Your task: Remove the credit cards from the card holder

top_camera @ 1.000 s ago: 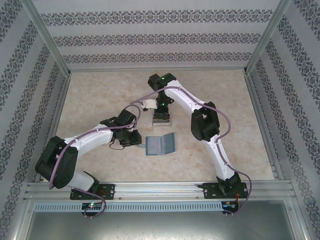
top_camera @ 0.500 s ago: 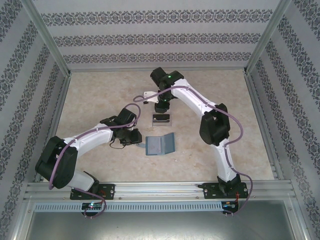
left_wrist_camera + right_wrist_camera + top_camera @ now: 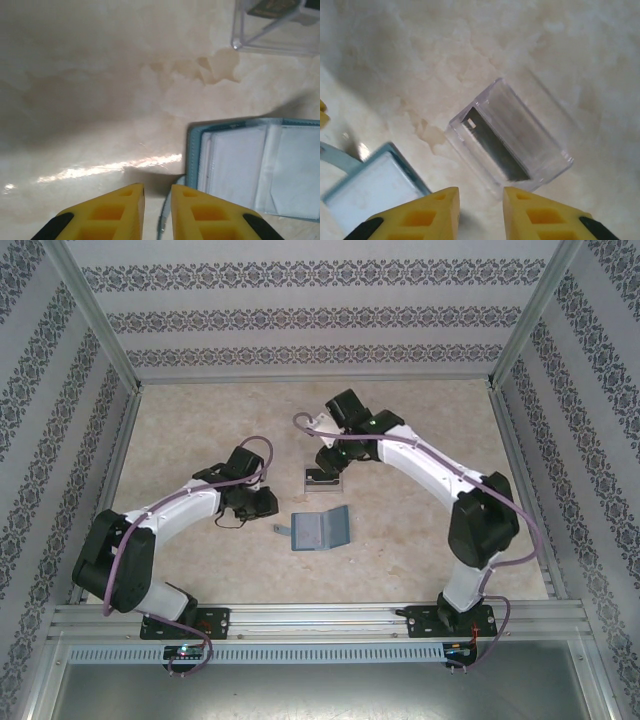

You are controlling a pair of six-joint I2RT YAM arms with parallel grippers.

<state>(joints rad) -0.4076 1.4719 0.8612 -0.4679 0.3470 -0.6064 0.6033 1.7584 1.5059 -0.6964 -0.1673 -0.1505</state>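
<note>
Loose card holder open at table centre; left tool at its 9 o'clock, barely parted, empty; right tool at 12, parted, empty, over credit card in clear tray. Risk: next pull drags holder.

A pale, marbled beige surface is enclosed by floral-banded grey-and-white walls, with aluminium rails lining its near edge.

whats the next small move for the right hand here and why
Probably swing the right hand over the open card holder. Its jaws stand open and empty above the clear tray, where a dark card already lies; the holder's pale pockets may hold more, though I cannot tell.
</note>
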